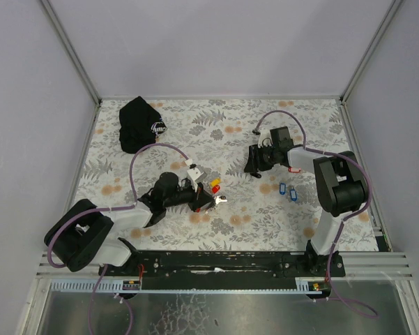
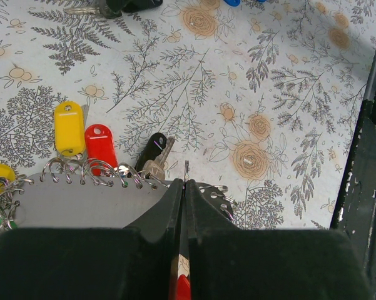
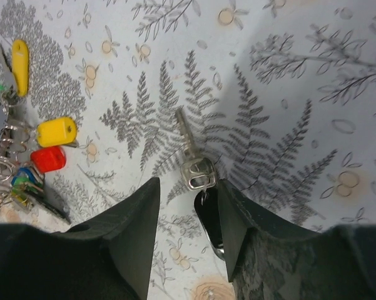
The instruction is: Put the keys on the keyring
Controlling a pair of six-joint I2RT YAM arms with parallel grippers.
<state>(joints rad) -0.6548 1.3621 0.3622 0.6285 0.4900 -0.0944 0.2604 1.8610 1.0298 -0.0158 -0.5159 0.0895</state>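
My left gripper (image 2: 185, 182) is shut on the thin wire of the keyring (image 2: 186, 169), which pokes out at its fingertips. A red piece (image 2: 182, 289) shows low between the fingers. The grey bar (image 2: 81, 203) with several small rings lies against the left finger. Keys with a yellow tag (image 2: 69, 128), a red tag (image 2: 101, 145) and a black tag (image 2: 151, 151) lie just ahead of it. My right gripper (image 3: 188, 187) is open over a silver key (image 3: 191, 156) with a black tag (image 3: 208, 215) that lies on the table, next to the right finger. Two blue-tagged keys (image 1: 286, 190) lie loose near the right arm.
A large black cap (image 1: 141, 124) lies at the back left. The table (image 1: 216, 132) has a floral cloth and metal rails on both sides. In the right wrist view, yellow tags (image 3: 56, 132) and a red tag (image 3: 48, 159) lie at the left edge.
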